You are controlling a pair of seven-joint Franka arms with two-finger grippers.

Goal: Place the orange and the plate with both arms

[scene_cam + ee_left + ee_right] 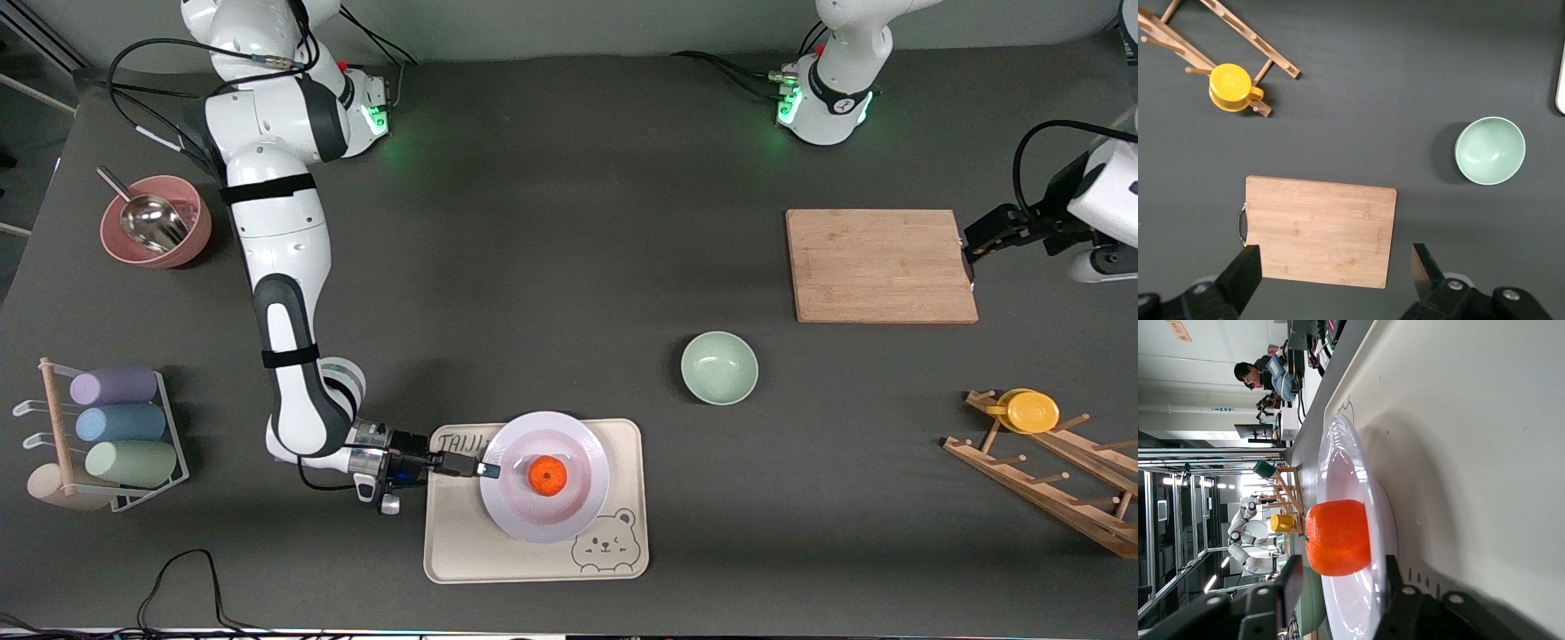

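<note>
1. Orange (548,475) sits mid plate (582,507), plate on bear tray (622,560), near front camera.
2. Right gripper (488,468) at plate rim; fingers (1290,583) either side of rim, partly apart. Not gripping.
3. Left gripper (1335,273) wide open, holds nothing, waits over cutting board (880,264).
</note>
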